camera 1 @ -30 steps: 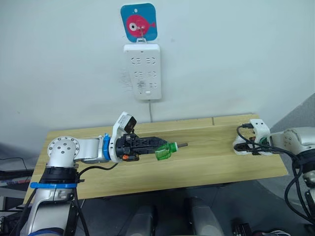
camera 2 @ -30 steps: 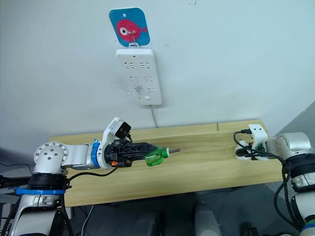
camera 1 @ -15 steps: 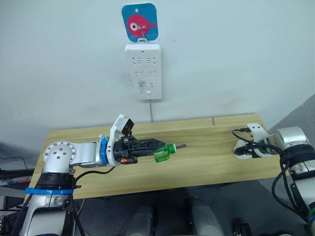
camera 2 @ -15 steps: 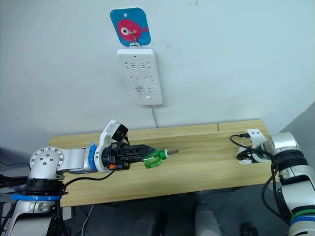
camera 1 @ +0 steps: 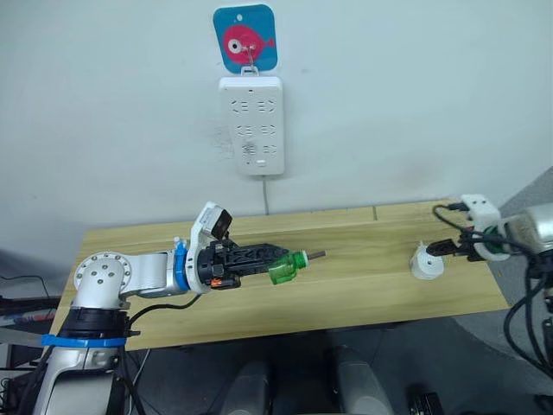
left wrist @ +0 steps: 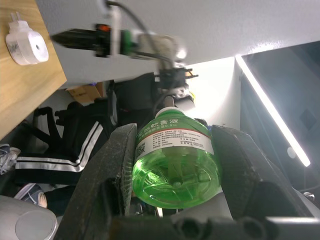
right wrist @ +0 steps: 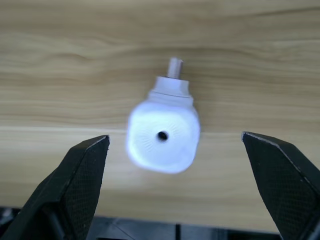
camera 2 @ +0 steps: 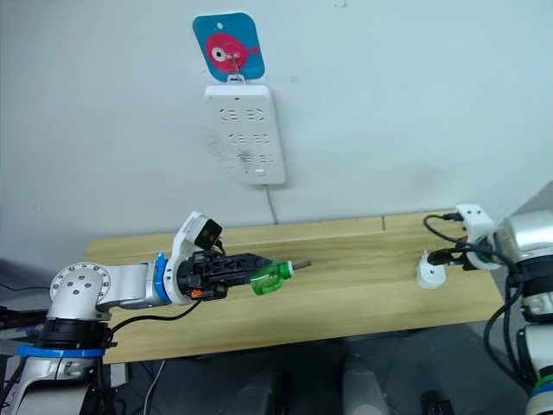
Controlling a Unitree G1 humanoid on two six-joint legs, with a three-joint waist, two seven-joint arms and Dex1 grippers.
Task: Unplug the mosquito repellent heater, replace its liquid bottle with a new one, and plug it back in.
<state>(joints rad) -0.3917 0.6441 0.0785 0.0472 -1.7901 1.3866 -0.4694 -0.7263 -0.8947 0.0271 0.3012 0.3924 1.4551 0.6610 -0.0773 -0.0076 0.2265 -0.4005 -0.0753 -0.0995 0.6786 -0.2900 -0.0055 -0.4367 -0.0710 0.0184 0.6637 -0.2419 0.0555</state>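
One heater freed, one old bottle removed.
Mosquito repellent heater now stands alone near the table's right end; right gripper has let go and backed off, fingers spread. Left gripper pinches the green bottle mid-table. Power strip hangs on the wall behind, path clear.

Looking like an indoor robot test room: pale wooden plank table standing against a plain white wall, tall white multi-socket strip hanging from a blue fish-picture hook, striped trousers showing beyond the table.
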